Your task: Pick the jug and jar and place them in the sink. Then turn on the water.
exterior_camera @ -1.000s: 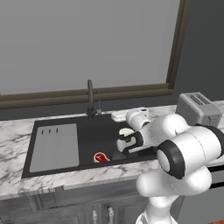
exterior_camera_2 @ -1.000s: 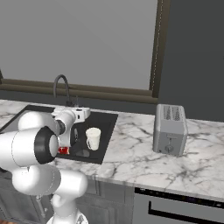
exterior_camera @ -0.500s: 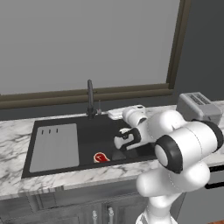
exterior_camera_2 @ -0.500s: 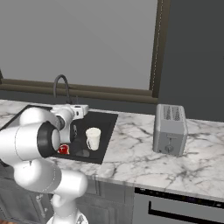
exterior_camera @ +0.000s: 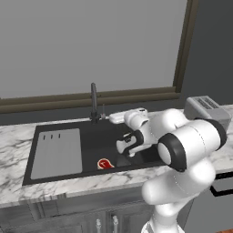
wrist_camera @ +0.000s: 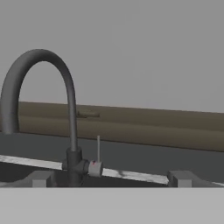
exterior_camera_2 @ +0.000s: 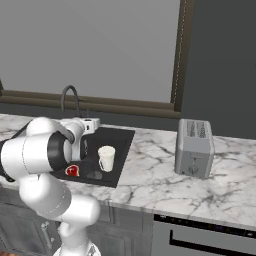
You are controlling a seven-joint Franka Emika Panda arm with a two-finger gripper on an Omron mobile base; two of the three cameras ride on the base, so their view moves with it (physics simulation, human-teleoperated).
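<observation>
Hand [wrist_camera: 109, 177]: fingers spread wide, holding nothing, seen in the hand view at the bottom of the frame, pointing toward the faucet [wrist_camera: 70, 131] at left centre. Faucet lever [wrist_camera: 98, 151] stands upright just right of the faucet base.

Jug [exterior_camera_2: 106, 158]: upright inside the sink [exterior_camera_2: 122, 150], left of centre in the right base view, near the sink's right wall.

A red item [exterior_camera: 104, 164] lies on the sink floor, lower centre of the left base view.

Jar: cannot be made out.

Toaster [exterior_camera_2: 194, 147] stands on the counter [exterior_camera_2: 150, 175], right of centre.
</observation>
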